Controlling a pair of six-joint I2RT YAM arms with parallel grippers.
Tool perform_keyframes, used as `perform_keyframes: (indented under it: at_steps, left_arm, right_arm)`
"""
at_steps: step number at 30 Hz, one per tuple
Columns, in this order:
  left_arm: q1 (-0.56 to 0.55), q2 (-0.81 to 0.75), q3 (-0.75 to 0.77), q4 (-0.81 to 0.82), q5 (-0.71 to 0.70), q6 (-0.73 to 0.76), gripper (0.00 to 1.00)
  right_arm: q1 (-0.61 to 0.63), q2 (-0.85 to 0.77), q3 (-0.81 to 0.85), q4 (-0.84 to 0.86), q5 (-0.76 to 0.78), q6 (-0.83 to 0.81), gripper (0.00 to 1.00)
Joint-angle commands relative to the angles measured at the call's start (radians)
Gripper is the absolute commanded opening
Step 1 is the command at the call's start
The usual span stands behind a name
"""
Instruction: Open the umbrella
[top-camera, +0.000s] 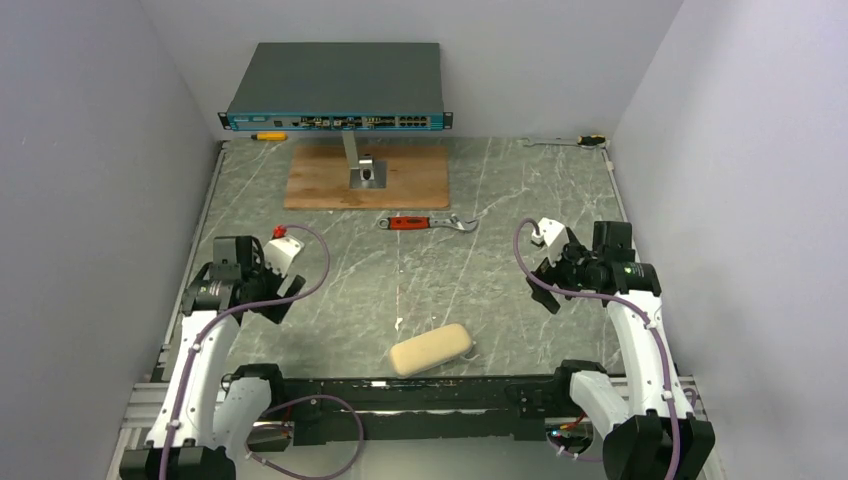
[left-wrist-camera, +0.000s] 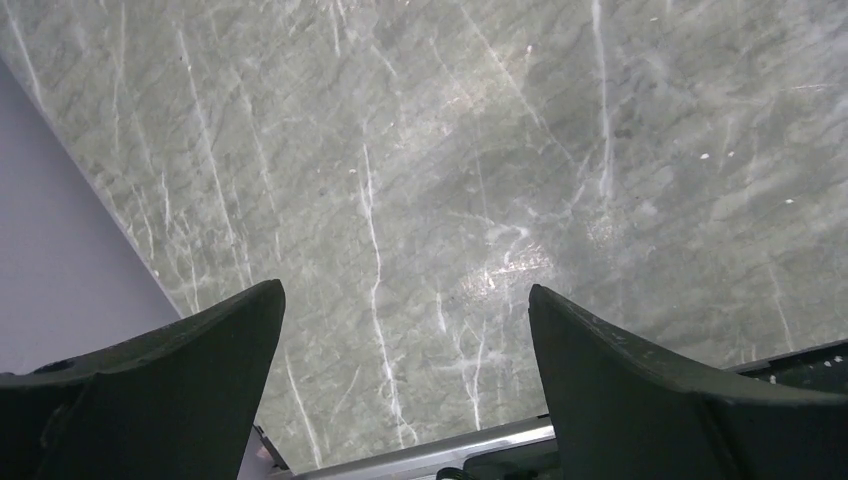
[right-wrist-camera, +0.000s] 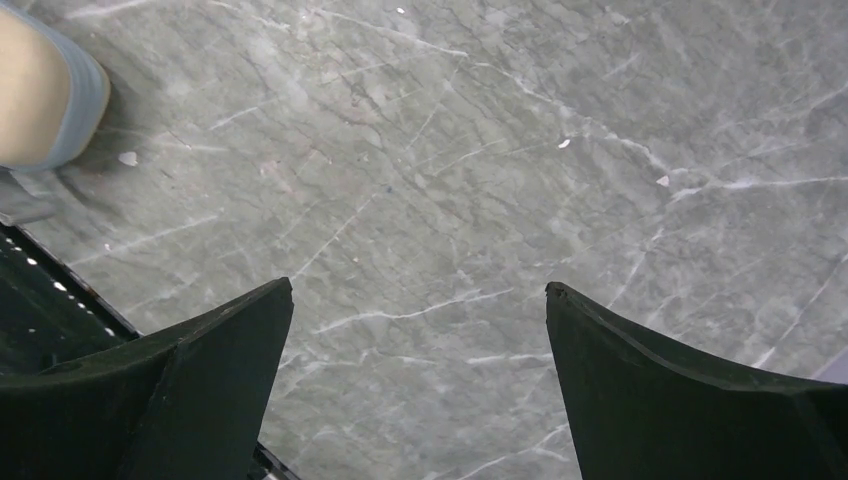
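Note:
The umbrella (top-camera: 430, 349) lies folded on the marble table near the front edge, between the two arms, as a pale cream oblong bundle. Its end shows in the top left corner of the right wrist view (right-wrist-camera: 40, 90). Its handle and shaft are not visible. My left gripper (top-camera: 283, 296) is open and empty, above the table well to the left of the umbrella; the left wrist view (left-wrist-camera: 405, 290) shows only bare marble between its fingers. My right gripper (top-camera: 545, 287) is open and empty, to the right of the umbrella and farther back (right-wrist-camera: 419, 285).
A red-handled wrench (top-camera: 425, 222) lies at mid-table. Behind it, a network switch (top-camera: 338, 86) stands on a metal post on a wooden board (top-camera: 320, 180). A yellow tool (top-camera: 268, 136) and a spanner (top-camera: 565, 142) lie at the back. Walls close in both sides.

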Motion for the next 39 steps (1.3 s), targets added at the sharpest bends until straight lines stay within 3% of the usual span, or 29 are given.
perform_keyframes:
  at_steps: [1, 5, 8, 13, 20, 26, 29, 35, 39]
  left_arm:
    - [-0.026, 0.063, 0.120, -0.003, 0.084, 0.026, 0.98]
    - [-0.122, 0.181, 0.278, -0.097, 0.215, 0.046, 0.98]
    - [-0.325, 0.238, 0.325, -0.091, 0.202, 0.001, 0.98]
    - [-0.659, 0.297, 0.320, 0.053, 0.196, -0.112, 0.98]
    - [-1.028, 0.476, 0.319, 0.194, 0.028, -0.284, 0.98]
    - [-1.256, 0.571, 0.273, 0.333, -0.021, -0.288, 0.98]
    - [-1.310, 0.620, 0.249, 0.387, -0.044, -0.276, 0.98]
    - [-1.308, 0.729, 0.216, 0.429, -0.176, -0.248, 0.98]
    - [-1.106, 0.754, 0.275, 0.408, -0.134, -0.230, 0.98]
  right_arm:
    - [0.004, -0.011, 0.051, -0.006, -0.048, 0.099, 1.00]
    - [0.004, -0.019, 0.065, 0.021, -0.051, 0.197, 1.00]
    - [0.004, -0.023, 0.066, 0.030, -0.038, 0.244, 1.00]
    - [0.004, -0.028, 0.083, 0.020, 0.001, 0.291, 1.00]
    - [0.004, -0.045, 0.091, 0.032, 0.042, 0.336, 1.00]
    - [0.000, -0.039, 0.091, 0.044, 0.092, 0.350, 1.00]
    - [0.000, -0.036, 0.096, 0.048, 0.077, 0.368, 1.00]
    - [-0.001, -0.017, 0.107, 0.056, 0.050, 0.390, 1.00]
    - [0.000, -0.004, 0.118, 0.053, 0.033, 0.388, 1.00]
